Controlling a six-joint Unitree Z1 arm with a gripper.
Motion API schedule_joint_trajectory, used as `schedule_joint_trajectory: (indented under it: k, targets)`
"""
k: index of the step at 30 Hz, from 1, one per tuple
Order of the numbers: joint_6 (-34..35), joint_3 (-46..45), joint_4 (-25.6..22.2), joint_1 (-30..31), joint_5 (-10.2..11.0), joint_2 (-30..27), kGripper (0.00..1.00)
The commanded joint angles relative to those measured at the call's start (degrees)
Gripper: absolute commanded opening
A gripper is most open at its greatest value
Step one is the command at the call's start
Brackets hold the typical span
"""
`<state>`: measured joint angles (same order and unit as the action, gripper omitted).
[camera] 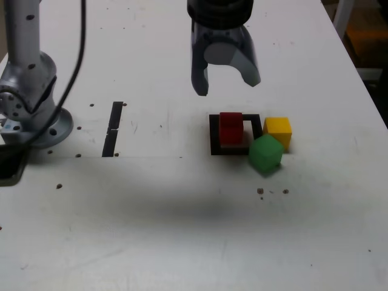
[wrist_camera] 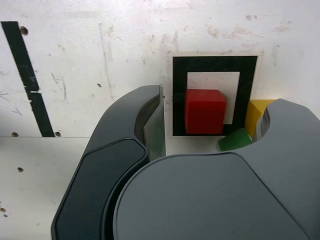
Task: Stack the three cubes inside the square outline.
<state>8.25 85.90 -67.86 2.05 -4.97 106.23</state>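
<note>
Found solid red cube (camera: 231,128) inside black-tape square outline (camera: 214,134), apparently serving as base. Noted solid yellow cube (camera: 277,130) and solid green cube (camera: 265,153) beside outline, exterior view's right; must stack both. Observed jaws wide open, empty.

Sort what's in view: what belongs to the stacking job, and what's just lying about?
For the job:
- small red cube
- small yellow cube
- small green cube
- black square outline

Just lying about:
- short black strips
</note>
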Motion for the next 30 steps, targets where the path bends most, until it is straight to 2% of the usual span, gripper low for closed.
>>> schedule_joint_trajectory:
  k: [1, 13, 30]
  targets:
    - [0.3, 1.6, -0.7, 0.9, 0.2, -0.2, 0.74]
    - [1.8, 10.5, -1.8, 7.0, 0.4, 3.4, 0.74]
    - [2.3, 16.8, -2.6, 10.2, 0.0, 10.6, 0.74]
